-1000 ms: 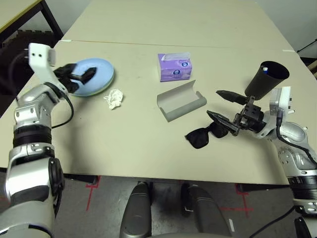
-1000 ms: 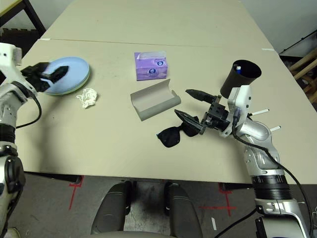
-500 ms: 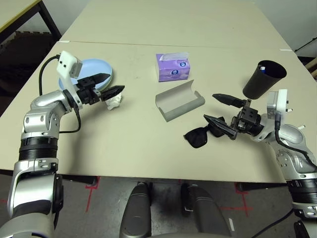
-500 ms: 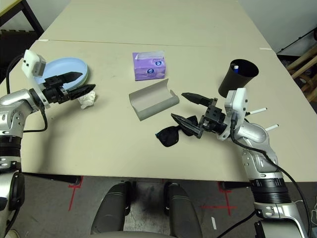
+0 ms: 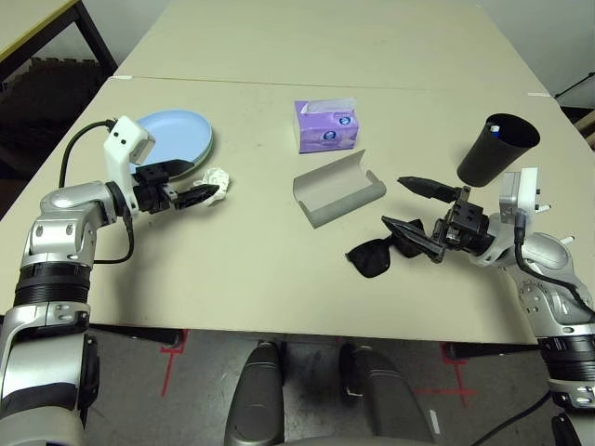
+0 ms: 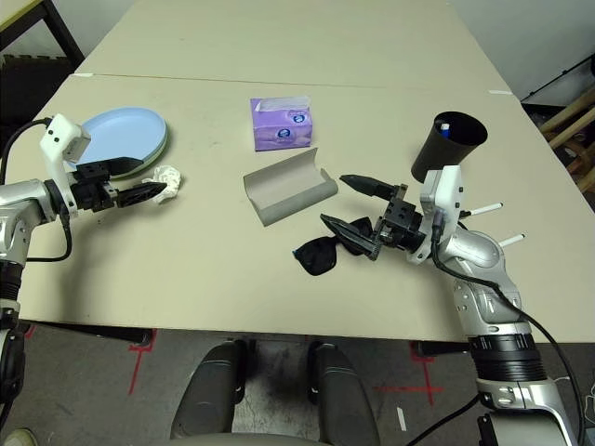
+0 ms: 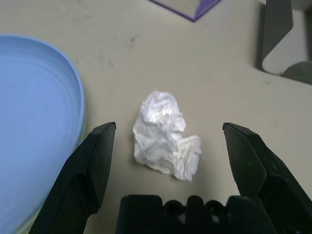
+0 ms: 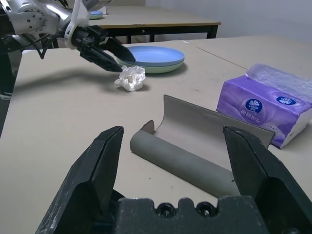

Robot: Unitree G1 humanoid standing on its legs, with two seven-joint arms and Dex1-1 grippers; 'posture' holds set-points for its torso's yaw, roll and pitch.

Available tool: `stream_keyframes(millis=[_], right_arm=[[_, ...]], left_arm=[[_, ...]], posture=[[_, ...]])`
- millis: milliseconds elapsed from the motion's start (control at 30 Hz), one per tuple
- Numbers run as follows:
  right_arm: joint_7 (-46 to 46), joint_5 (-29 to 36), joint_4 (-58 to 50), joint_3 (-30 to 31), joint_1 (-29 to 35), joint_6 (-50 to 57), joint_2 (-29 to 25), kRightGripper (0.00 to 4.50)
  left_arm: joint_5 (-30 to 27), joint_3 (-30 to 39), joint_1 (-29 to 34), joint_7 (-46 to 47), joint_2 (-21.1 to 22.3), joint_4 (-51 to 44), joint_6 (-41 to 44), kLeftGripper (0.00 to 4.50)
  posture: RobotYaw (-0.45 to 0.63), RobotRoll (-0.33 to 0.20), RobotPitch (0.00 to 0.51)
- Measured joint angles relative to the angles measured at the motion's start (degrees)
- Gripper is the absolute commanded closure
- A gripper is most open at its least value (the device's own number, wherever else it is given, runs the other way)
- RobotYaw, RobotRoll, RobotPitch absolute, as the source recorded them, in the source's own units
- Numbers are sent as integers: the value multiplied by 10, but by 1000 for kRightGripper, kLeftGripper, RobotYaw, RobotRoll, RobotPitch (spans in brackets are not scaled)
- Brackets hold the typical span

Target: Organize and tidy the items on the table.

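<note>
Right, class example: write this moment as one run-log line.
left gripper: open, astride crumpled white tissue wad, not gripping | right gripper: open, above black sunglasses | glasses case: open

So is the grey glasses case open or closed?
Open. The grey glasses case lies on the table with its lid swung back, its pale inside showing, and nothing in it. The black sunglasses lie outside it.

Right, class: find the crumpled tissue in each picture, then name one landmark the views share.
Left eye: tissue, left of centre, by the left fingers' tips.
Right eye: tissue, far left.
Left wrist: tissue, centre, between the open fingers.
Right wrist: tissue, upper left.
Shared landmark: the blue plate beside it.
</note>
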Motion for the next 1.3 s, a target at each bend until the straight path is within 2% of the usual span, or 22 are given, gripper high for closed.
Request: stream_keyframes(millis=[100, 200, 533, 767, 900, 1067, 1200, 1300], right_arm=[[0, 0, 0, 0, 0, 0, 0, 0], [0, 0, 0, 0, 0, 0, 0, 0], [-1, 0, -4, 0, 0, 0, 0, 0], [-1, -5, -4, 0, 0, -1, 0, 0], [-1, -5, -4, 0, 0, -2, 0, 0], [-1, -9, -1, 0, 0, -6, 3, 0], [0, -11, 1, 6, -2, -9, 8, 0], [1, -12, 2, 12, -2, -12, 9, 0]], left_arm=[[4, -2, 0, -2, 0, 0, 0, 29], [10, -6, 0, -3, 0, 17, 0, 654], [19, -12, -5, -7, 0, 45, -2, 4490], [13, -11, -25, -13, -1, 43, 2, 4490], [-14, 3, -33, -15, -2, 25, 40, 4490], [-53, 44, -95, 4, -13, 17, 81, 4490], [-50, 72, -164, 64, -14, 67, 55, 4490], [-27, 74, -182, 121, -17, 144, 10, 4490]], posture=[[155, 0, 172], [153, 0, 172], [147, 0, 171], [149, 0, 169], [158, 0, 171], [169, 0, 172], [168, 0, 172], [161, 0, 171]])
